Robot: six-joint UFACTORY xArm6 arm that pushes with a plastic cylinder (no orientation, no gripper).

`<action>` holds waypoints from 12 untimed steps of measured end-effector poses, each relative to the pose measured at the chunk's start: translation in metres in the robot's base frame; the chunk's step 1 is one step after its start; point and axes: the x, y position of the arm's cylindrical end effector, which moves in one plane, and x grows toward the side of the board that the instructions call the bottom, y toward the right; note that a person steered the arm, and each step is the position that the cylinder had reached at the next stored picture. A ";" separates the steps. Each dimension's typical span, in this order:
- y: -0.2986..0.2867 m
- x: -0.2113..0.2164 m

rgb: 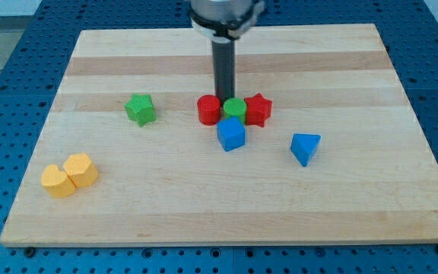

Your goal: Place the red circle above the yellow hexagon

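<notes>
The red circle (209,109) stands near the board's middle, almost touching a green circle (235,107) on its right. The yellow hexagon (81,169) lies far off at the view's lower left, touching a yellow heart (56,181). My tip (224,97) comes down just behind the red circle and the green circle, at the gap between them, on their top side in the view. Its very end sits close to both blocks; I cannot tell if it touches them.
A red star (258,109) touches the green circle's right side. A blue cube (231,135) sits just below the green circle. A blue triangle (305,148) lies to the right. A green star (140,109) stands left of the red circle. The wooden board (356,213) has edges all round.
</notes>
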 end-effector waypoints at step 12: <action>-0.162 0.070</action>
